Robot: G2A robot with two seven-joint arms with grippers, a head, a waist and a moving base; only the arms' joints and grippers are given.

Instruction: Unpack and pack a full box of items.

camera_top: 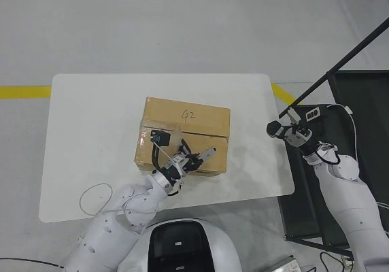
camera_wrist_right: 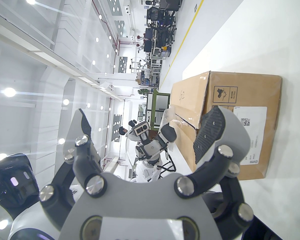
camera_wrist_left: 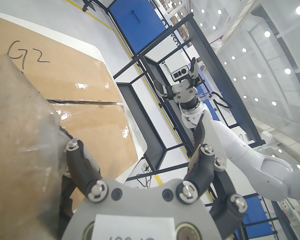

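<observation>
A brown cardboard box (camera_top: pixel 188 126) marked G2 lies on the white table (camera_top: pixel 92 136), its top flaps down with a gap along the seam (camera_wrist_left: pixel 85 101). A crumpled strip of clear tape (camera_wrist_left: pixel 17 131) stands up from the box top beside my left gripper (camera_top: pixel 198 153). That gripper hovers over the box's near edge with its jaws spread; one finger is hidden behind the tape. My right gripper (camera_top: pixel 284 129) hangs open and holds nothing, off the table's right side and apart from the box (camera_wrist_right: pixel 240 93).
A black metal cart (camera_top: pixel 371 136) with a frame of black bars stands right of the table, under the right arm. A white cable (camera_top: pixel 89 197) loops on the table's near left. Bare tabletop surrounds the box on all sides.
</observation>
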